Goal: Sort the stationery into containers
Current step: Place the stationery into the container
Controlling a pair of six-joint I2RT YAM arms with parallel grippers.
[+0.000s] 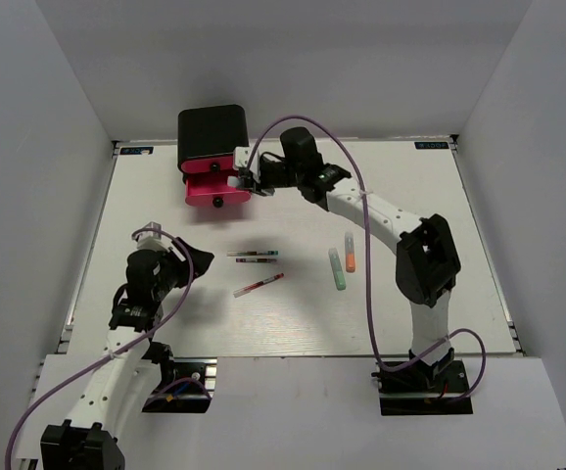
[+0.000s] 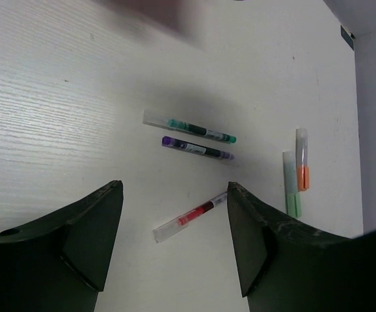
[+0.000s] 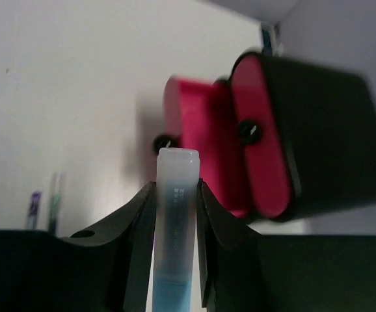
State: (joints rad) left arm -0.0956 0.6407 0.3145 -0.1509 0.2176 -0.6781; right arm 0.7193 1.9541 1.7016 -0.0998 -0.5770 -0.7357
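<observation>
The blue marker (image 3: pixel 175 221) is clenched in the right gripper (image 3: pixel 175 187) at the far left, poised at the pulled-out pink drawer (image 1: pixel 217 188) of the black cabinet (image 1: pixel 212 129), not yet inside. Mid-table lie three thin pens (image 2: pixel 198 148), with the green marker (image 1: pixel 337 269) and orange marker (image 1: pixel 350 253) to their right. The left gripper (image 2: pixel 173 187) hangs nearer, jaws spread and empty. Most of the sorting looks undone.

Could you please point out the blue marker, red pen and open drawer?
blue marker (image 3: pixel 175 218): right wrist view, barrel middle.
red pen (image 2: pixel 191 215): left wrist view, red middle.
open drawer (image 1: pixel 210 191): top external view, pink body.
</observation>
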